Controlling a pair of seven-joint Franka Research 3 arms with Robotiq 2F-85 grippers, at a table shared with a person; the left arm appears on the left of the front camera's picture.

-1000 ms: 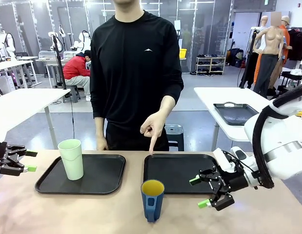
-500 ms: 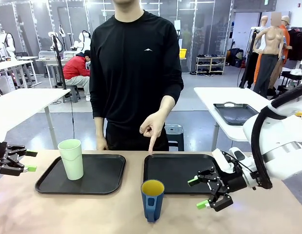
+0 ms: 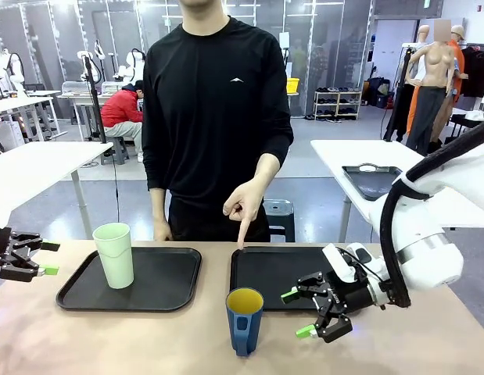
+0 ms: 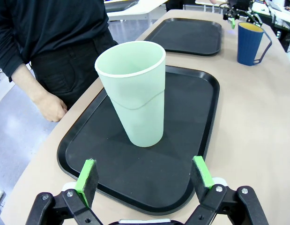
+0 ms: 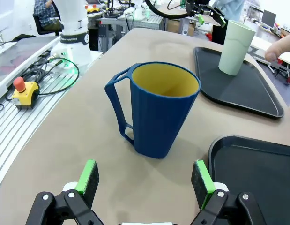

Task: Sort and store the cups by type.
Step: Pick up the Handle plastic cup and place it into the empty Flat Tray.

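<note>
So here's the scene, big stuff first:

- The table (image 3: 148, 344) is a tan surface with a person (image 3: 218, 117) in a black top standing at the far side.
- Two black trays sit on it. The left tray (image 3: 171, 281) lies just ahead of the left gripper (image 3: 44, 258); the right tray (image 3: 273, 269) sits just behind the right gripper (image 3: 298, 314).
- The right arm (image 3: 417, 234) comes in low over the table, gripper pointing toward the middle.
- The mint-green tumbler (image 3: 115, 255) stands upright on the left tray, straight ahead of the left gripper and lined up between its fingers in the wrist view, but not touching them.
- The dark blue mug (image 3: 244, 320) with the yellow inside stands upright on the bare table, near the front edge of the right tray, just ahead of the right gripper. Handle faces the robot's side.
- Left gripper: fingers spread wide, nothing in them.
- Right gripper: also spread wide and empty, close to the mug but apart from it.
- The person's hand (image 3: 245, 205) points one finger down at the right tray's far edge.
</note>
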